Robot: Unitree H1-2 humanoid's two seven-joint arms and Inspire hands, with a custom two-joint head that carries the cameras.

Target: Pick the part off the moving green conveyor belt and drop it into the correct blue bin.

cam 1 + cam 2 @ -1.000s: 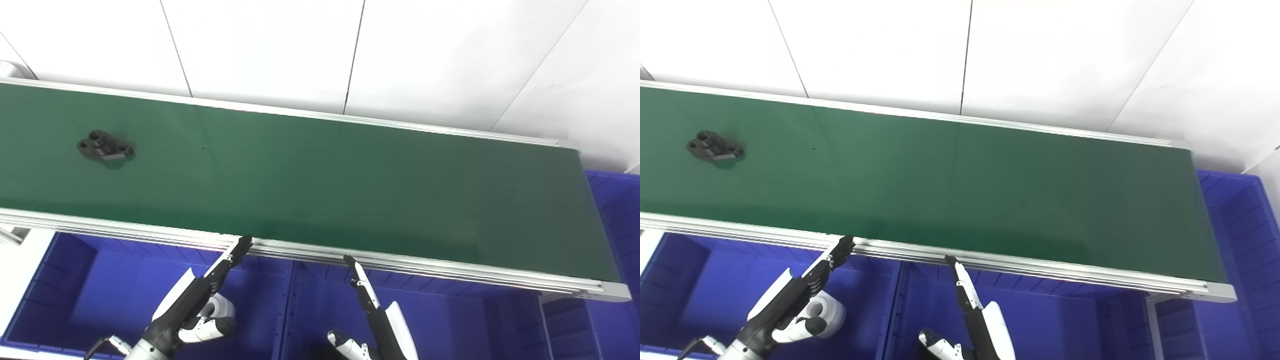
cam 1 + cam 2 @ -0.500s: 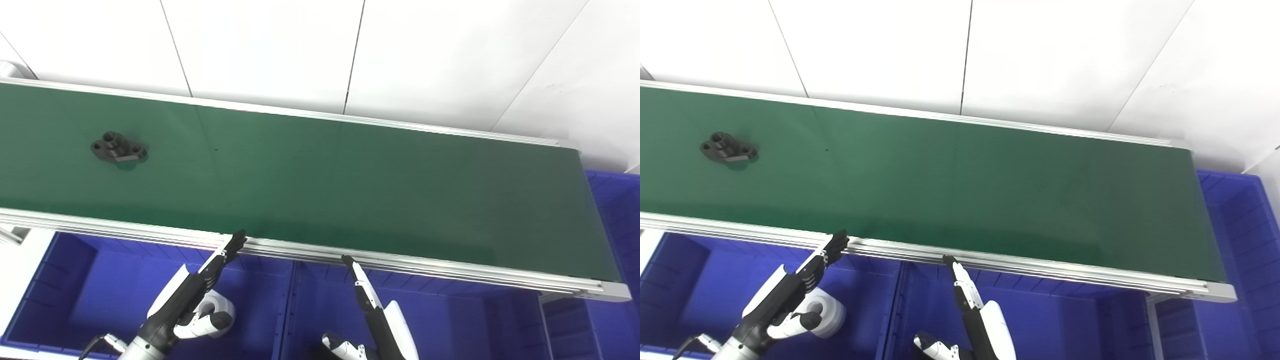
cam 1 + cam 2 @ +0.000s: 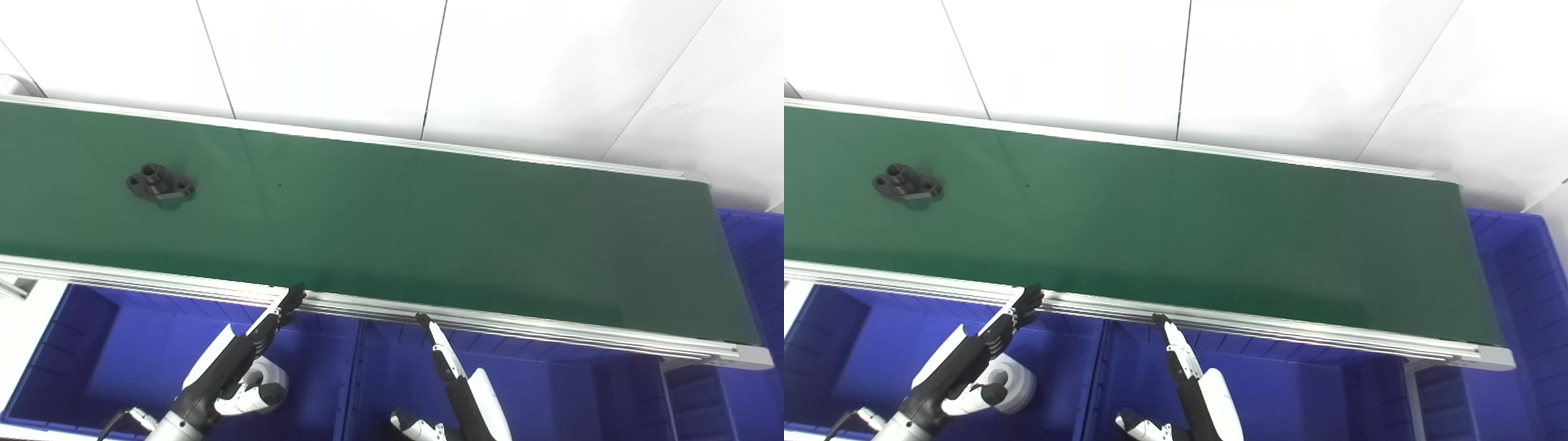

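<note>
The long green conveyor belt fills most of the view, with a white wall behind it. Below its near metal rail sit the blue bins, side by side, and one more blue bin at the far right end.

This looks like the waiting step. Nothing has been picked up yet. The left hand and the right hand both hang over the bins, just under the rail, with fingers stretched out straight and apart, holding nothing.

The next move calls for good timing. A hand must go up over the rail and close on the part when it is near enough.

The part lies flat on the belt, far to the left, well apart from both hands. It is small, black and shiny, with round holes in it and a raised ring on top.
</note>
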